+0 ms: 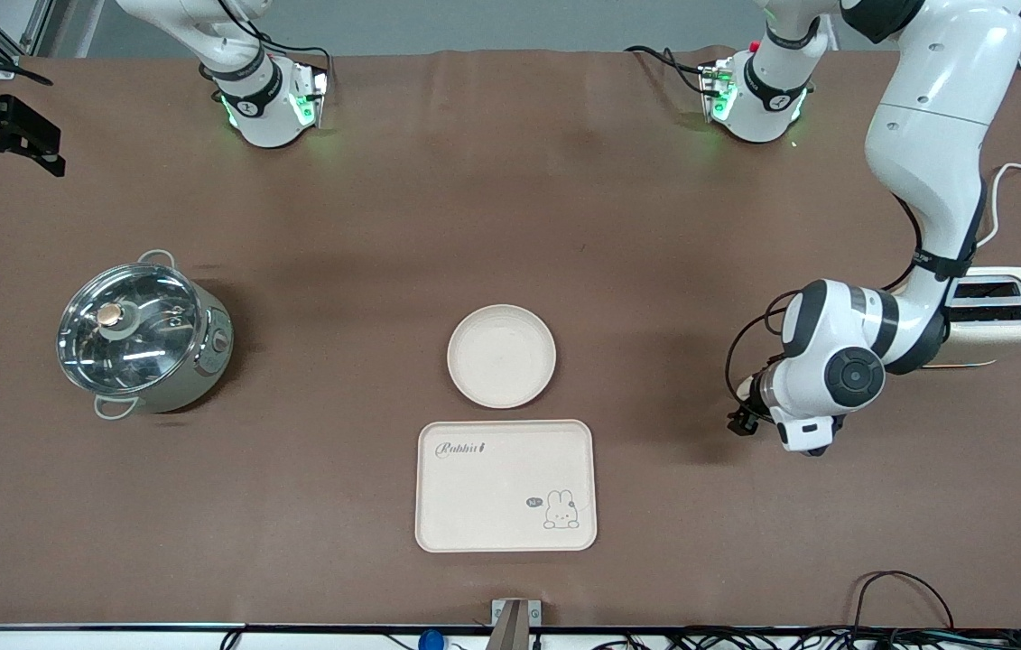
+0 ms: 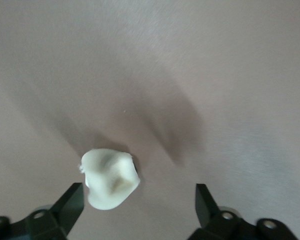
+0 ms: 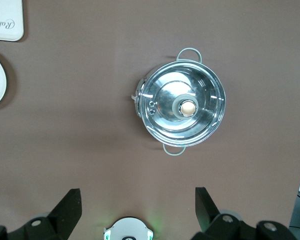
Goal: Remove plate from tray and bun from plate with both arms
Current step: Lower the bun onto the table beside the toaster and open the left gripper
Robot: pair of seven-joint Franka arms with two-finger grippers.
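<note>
The bun [image 2: 110, 179] is a small pale lump lying on the brown table. My left gripper [image 2: 140, 197] is open and low over it, with the bun between the fingers, close beside one finger [image 2: 70, 205] and apart from the other. In the front view the left gripper [image 1: 742, 417] is down near the toaster, and the arm hides the bun. The round cream plate [image 1: 501, 355] sits empty mid-table, just farther from the front camera than the tray. My right gripper [image 3: 137, 200] is open and empty, held high over the pot's end of the table, waiting.
A rectangular cream tray with a rabbit drawing [image 1: 505, 485] lies near the table's front edge. A lidded steel pot [image 1: 142, 334] stands toward the right arm's end and also shows in the right wrist view [image 3: 182, 110]. A cream toaster [image 1: 1007, 307] stands beside the left arm.
</note>
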